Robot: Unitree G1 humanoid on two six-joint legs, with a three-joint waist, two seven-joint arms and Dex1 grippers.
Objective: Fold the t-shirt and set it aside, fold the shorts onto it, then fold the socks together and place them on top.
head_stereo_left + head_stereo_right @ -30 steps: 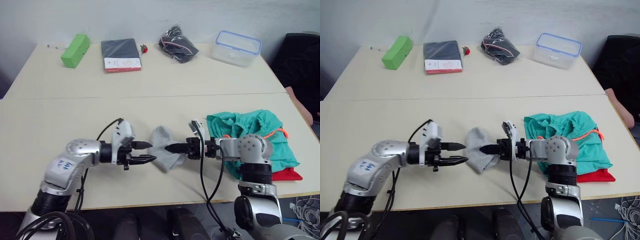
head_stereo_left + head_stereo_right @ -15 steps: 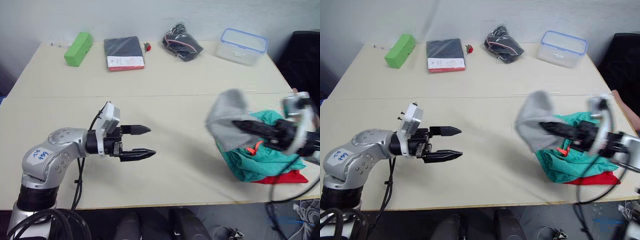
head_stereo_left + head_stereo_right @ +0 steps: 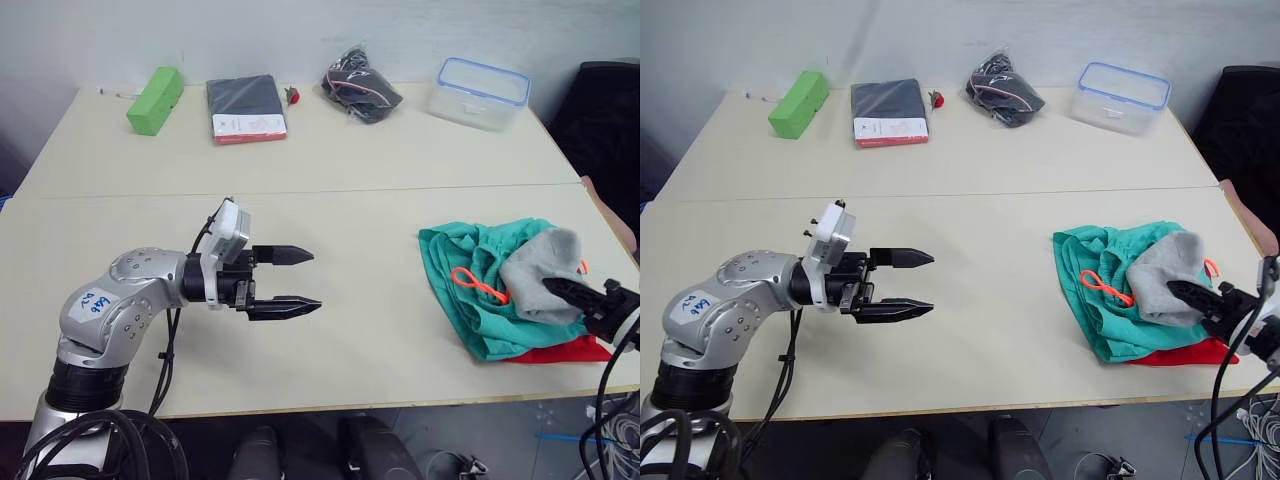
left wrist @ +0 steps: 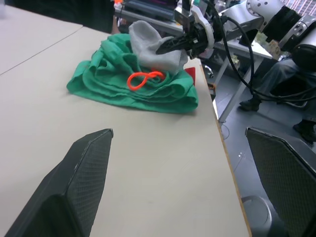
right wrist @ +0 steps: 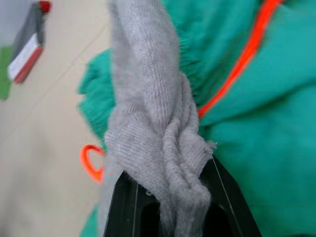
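Observation:
The grey socks (image 3: 540, 272) lie bunched on top of the teal shorts (image 3: 468, 294) at the table's right front, with my right gripper (image 3: 556, 289) shut on them; the right wrist view shows the socks (image 5: 163, 143) pinched between its fingers. An orange drawstring (image 3: 476, 284) loops on the shorts. A strip of the red t-shirt (image 3: 560, 351) pokes out from under the shorts. My left gripper (image 3: 304, 279) hangs open and empty over bare table, well left of the pile. In the left wrist view the shorts (image 4: 133, 84) and socks (image 4: 155, 42) lie ahead.
Along the far edge stand a green block (image 3: 152, 98), a dark packaged garment (image 3: 243, 108), a black bag (image 3: 358, 92) and a clear plastic box (image 3: 477, 93). A seam (image 3: 300, 190) runs across the table (image 3: 360, 220).
My right gripper has carried the socks from mid-table to the right and lowered them onto the shorts. My left gripper let go and stays open. The camera has shifted a little.

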